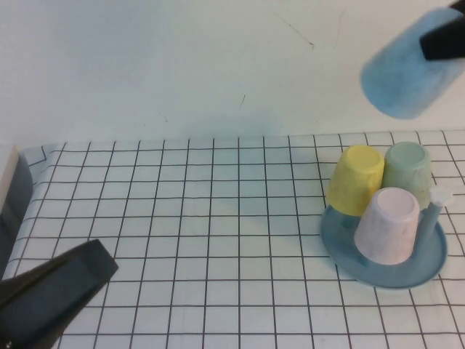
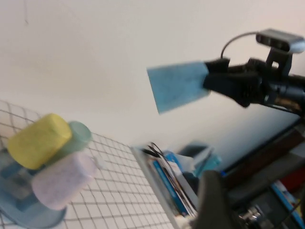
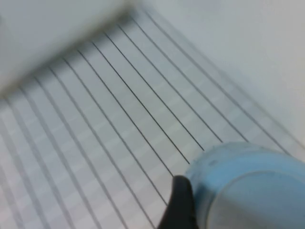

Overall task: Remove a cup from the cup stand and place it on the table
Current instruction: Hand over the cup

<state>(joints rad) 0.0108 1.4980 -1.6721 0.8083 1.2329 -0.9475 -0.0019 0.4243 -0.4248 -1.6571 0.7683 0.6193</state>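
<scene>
My right gripper [image 1: 442, 38] is shut on the light blue cup [image 1: 403, 69] and holds it tilted, high in the air above the cup stand [image 1: 407, 275] at the table's right. The left wrist view shows the cup [image 2: 178, 86] in the right gripper [image 2: 221, 81], well above the stand [image 2: 19, 212]. In the right wrist view the cup [image 3: 248, 191] fills the lower corner beside one dark finger [image 3: 178, 205], over the grid cloth. The table [image 1: 218, 218] is bare in the middle. My left gripper [image 1: 65, 287] hovers high at the front left.
Yellow [image 1: 354, 178], pale green [image 1: 407, 166] and pale pink [image 1: 389, 225] tumblers sit upside down on the stand's pegs; one free peg [image 1: 437, 200] stands at its right. A white wall runs behind the table. A dark object [image 1: 13, 196] lies at the left edge.
</scene>
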